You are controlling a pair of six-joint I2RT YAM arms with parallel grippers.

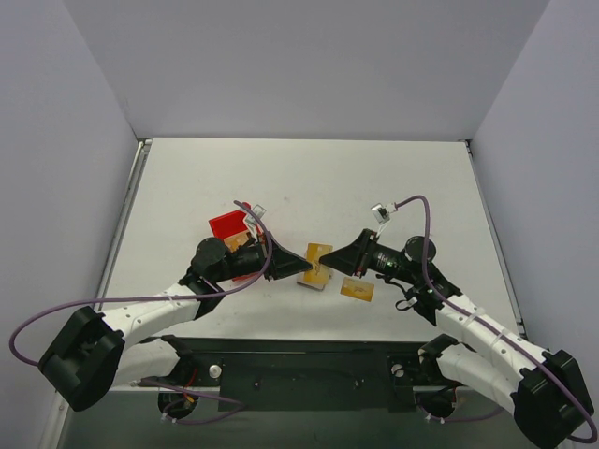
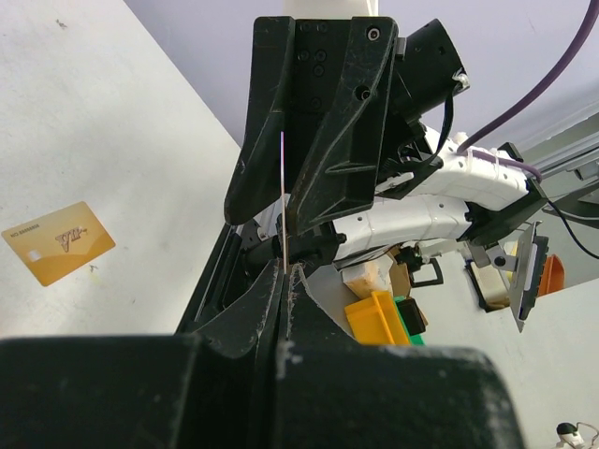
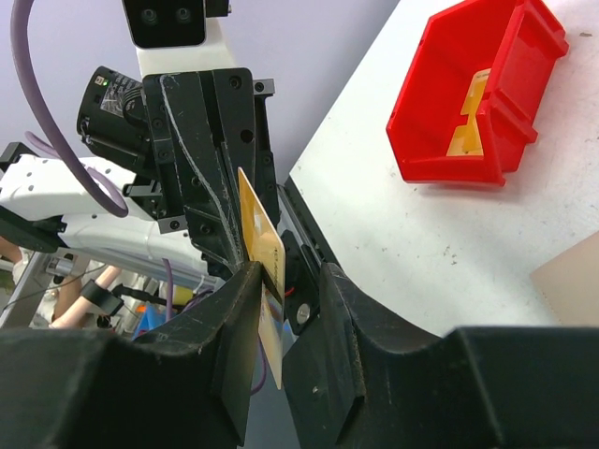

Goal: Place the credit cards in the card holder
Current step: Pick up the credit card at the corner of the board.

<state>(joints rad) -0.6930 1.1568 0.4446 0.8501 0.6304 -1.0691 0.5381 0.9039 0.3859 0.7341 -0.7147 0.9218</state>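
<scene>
Left gripper (image 2: 284, 273) pinches a card (image 3: 260, 234); right gripper (image 3: 287, 273) straddles it, jaws apart. Holder (image 3: 573, 281) has cards in it; second card (image 2: 58, 243) lies beside the right gripper.

Nothing legible in any view. On the loose credit card (image 2: 58, 242), on the table right of the left gripper (image 2: 284, 269), there's a pale logo scrawl and small print, too blurred to read. Markings on the held credit card (image 3: 260, 234) in that gripper are unreadable too
</scene>
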